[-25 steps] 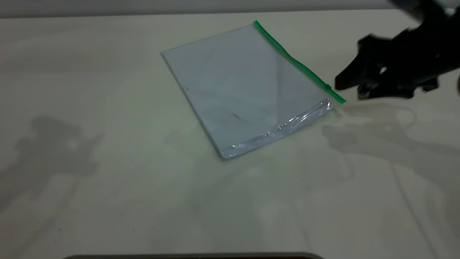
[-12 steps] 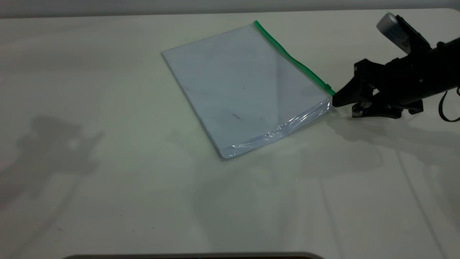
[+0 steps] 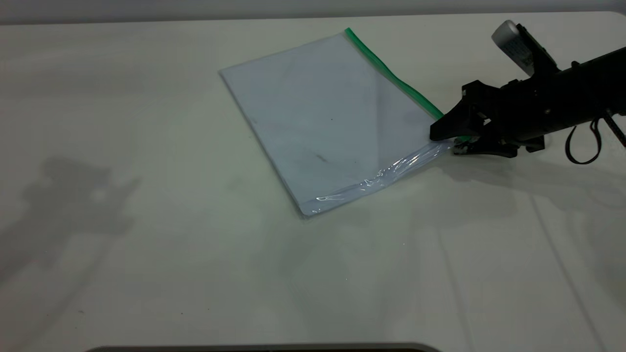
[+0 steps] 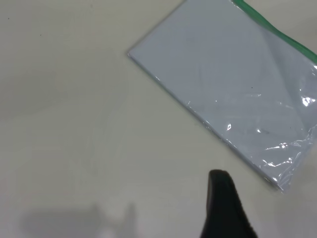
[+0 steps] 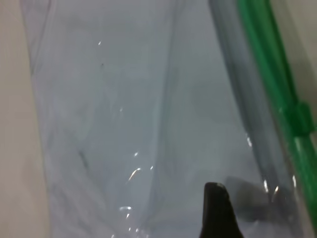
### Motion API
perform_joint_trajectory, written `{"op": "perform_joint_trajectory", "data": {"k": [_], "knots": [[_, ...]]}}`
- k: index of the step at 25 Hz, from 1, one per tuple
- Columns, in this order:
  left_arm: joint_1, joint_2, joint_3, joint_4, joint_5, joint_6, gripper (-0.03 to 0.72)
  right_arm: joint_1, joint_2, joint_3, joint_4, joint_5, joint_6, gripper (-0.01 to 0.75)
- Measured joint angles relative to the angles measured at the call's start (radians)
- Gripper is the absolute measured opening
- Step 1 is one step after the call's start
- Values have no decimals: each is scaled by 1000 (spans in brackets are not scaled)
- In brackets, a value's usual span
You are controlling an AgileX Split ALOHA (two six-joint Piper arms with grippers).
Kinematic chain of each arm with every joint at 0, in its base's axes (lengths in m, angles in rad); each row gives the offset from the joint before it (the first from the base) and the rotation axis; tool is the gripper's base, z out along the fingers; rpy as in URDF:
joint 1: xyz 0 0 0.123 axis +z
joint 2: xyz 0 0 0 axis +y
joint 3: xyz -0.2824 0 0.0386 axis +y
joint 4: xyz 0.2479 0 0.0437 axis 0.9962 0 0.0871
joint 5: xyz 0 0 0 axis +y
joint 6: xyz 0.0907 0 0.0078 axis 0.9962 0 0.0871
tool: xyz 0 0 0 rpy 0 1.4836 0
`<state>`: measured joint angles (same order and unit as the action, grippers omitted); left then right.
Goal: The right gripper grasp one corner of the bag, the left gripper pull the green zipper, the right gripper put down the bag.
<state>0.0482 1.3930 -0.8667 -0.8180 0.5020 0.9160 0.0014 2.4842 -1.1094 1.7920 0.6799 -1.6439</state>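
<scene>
The bag (image 3: 323, 112) lies flat on the table, pale bluish-white and clear. The green zipper (image 3: 386, 68) runs along its far right edge. My right gripper (image 3: 447, 142) is at the bag's near right corner, jaws open. One finger lies over the plastic and its shadow shows dimly on it in the right wrist view. That view also shows the bag (image 5: 148, 109), the zipper strip (image 5: 267, 54) and the slider tab (image 5: 299, 119). My left gripper (image 4: 225, 210) hangs above bare table, apart from the bag (image 4: 233, 84), and is out of the exterior view.
The pale table (image 3: 146, 234) stretches wide to the left and in front of the bag. Its far edge (image 3: 195, 20) runs just behind the bag. A black cable loop (image 3: 582, 144) hangs under the right arm.
My right gripper has come down and moved left, from beside the bag's corner to around it. The bag has stayed in place.
</scene>
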Motion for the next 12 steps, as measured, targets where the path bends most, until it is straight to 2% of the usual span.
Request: {"op": "perform_joint_trajectory", "data": {"k": [3, 6, 9, 12], "knots": [[0, 0, 0, 0, 0, 0, 512, 0, 24, -6, 0, 29, 4, 515], [0, 0, 0, 0, -1, 0, 512, 0, 27, -10, 0, 41, 5, 471], [0, 0, 0, 0, -4, 0, 512, 0, 27, -11, 0, 46, 5, 382], [0, 1, 0, 0, -8, 0, 512, 0, 27, -11, 0, 57, 5, 257]]}}
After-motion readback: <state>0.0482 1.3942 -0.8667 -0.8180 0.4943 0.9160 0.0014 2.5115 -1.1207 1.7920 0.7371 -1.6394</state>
